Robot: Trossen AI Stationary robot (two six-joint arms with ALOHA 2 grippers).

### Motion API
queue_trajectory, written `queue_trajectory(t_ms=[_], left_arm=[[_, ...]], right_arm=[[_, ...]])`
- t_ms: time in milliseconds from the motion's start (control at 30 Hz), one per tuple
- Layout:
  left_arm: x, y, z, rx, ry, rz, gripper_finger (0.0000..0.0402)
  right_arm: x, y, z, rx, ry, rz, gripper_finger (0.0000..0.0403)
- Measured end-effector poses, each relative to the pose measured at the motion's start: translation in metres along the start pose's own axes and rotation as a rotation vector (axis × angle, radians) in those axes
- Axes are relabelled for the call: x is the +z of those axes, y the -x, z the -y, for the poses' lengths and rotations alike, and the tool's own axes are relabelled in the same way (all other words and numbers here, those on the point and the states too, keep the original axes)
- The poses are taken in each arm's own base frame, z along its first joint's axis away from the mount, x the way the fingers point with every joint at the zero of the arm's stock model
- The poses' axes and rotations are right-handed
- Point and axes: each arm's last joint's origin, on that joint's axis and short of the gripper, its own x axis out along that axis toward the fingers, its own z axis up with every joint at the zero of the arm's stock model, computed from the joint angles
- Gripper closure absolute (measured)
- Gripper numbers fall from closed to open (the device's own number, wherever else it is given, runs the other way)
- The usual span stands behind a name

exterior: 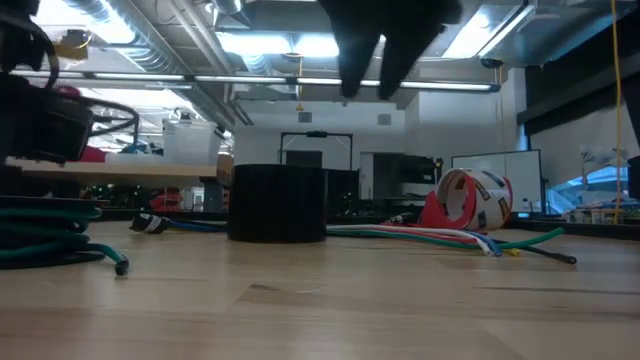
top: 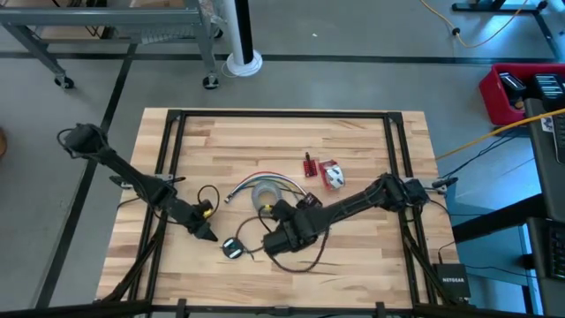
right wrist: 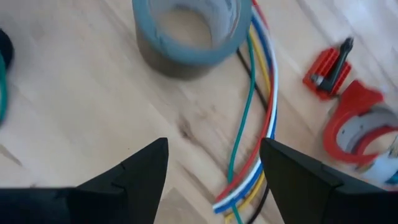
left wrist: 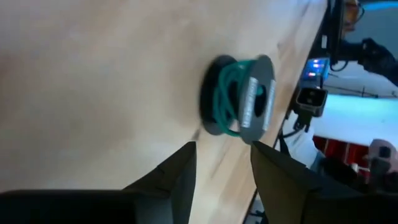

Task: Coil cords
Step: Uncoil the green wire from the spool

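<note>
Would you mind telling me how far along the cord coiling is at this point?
One green cord already sits wound in a small round bundle on the table, just ahead of the left gripper, whose fingers are open and empty. Nothing is in hand: the right gripper is open too, above the loose multicolored wires beside the grey tape roll. Those wires still lie uncoiled.

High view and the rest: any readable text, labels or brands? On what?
"NETGEAR" (small, only just legible): white print on the black box on the table's right edge.
Tape dispenser: print on the roll, too blurred to read.
Coiled cord: grey label, nothing readable.
</note>
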Motion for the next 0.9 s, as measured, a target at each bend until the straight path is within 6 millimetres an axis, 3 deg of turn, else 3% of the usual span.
queue_trajectory(t_ms=[200,367,467,633,767,900], left_arm=[[-0.007,-0.011,0.005,0.055,-0.049,-0.015,0.026],[-0.009,-0.015,0.001,0.102,-0.064,0.014,0.026],[-0.008,-0.016,0.001,0.102,-0.069,0.032,0.026],[-0.007,-0.016,0.004,0.076,-0.093,0.059,0.0261],[-0.006,-0.016,0.006,0.053,-0.114,0.093,0.0261],[-0.005,-0.016,0.007,0.048,-0.139,0.124,0.0261]], right_arm=[[-0.035,-0.016,-0.005,-0.11,0.028,-0.041,0.0146],[-0.062,-0.014,0.003,-0.189,0.006,-0.027,0.0146],[-0.075,0.005,0.024,-0.184,-0.075,-0.021,0.0146],[-0.098,0.042,0.082,-0.135,-0.277,0.077,0.0146],[-0.119,0.057,0.117,0.08,-0.48,0.224,0.0146],[-0.141,0.043,0.123,0.443,-0.645,0.232,0.0146]])
